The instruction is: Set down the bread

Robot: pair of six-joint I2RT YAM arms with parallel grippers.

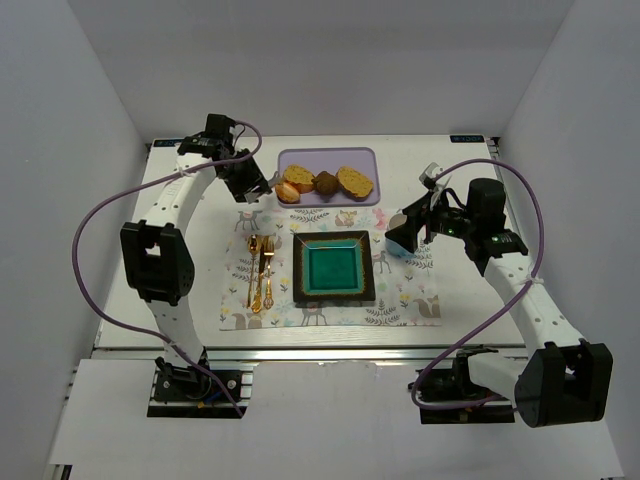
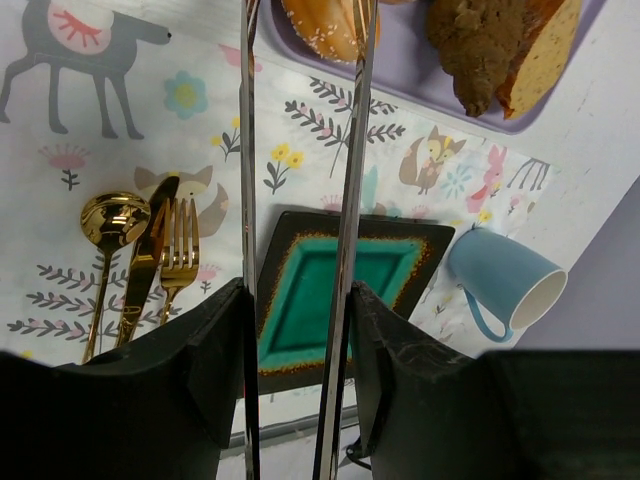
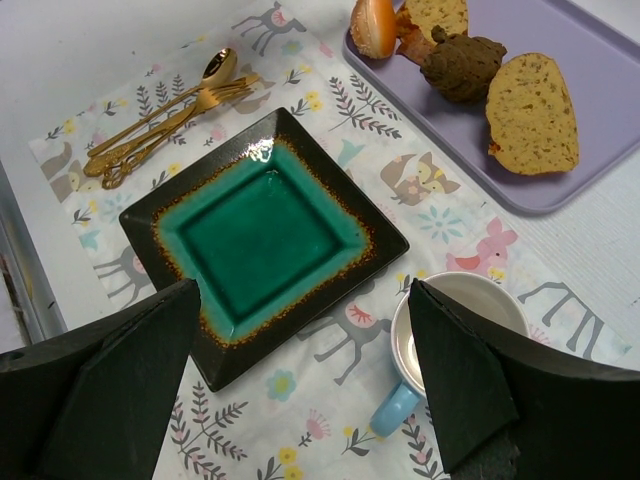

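The left gripper point(image 2: 298, 300) is closed about halfway on a pair of thin metal tongs point(image 2: 350, 200), whose blades lie against the inner faces of its black fingers and run out to the bun point(image 2: 320, 25). One blade crosses the bun's right side and the other passes just left of it. Whether the tips already pinch it cannot be told. The bun lies at the left end of a purple tray point(image 1: 365, 160), which sits at the middle of the tabletop's point(image 1: 400, 185) far edge. It is round, glossy brown and seeded, and looks light and soft, so a hard squeeze would likely dent it and smooth steel might slip on the crust. The best hold is probably across its widest part, low on the sides. Next to it on the tray are a dark, knobbly roll point(image 3: 462, 65) and pale, crumbly slices point(image 3: 532, 112). The likely target is the square plate point(image 1: 335, 237), glazed teal with a dark rim, which lies nearer the arms at the centre of a printed animal mat point(image 1: 400, 300). Gold cutlery point(image 1: 260, 270) lies along the mat's left side, and a blue cup point(image 2: 500, 275) stands at its right, near the plate's far right corner. The right gripper point(image 3: 302, 290) hangs over the cup, to the right of the plate, spread wide and empty.
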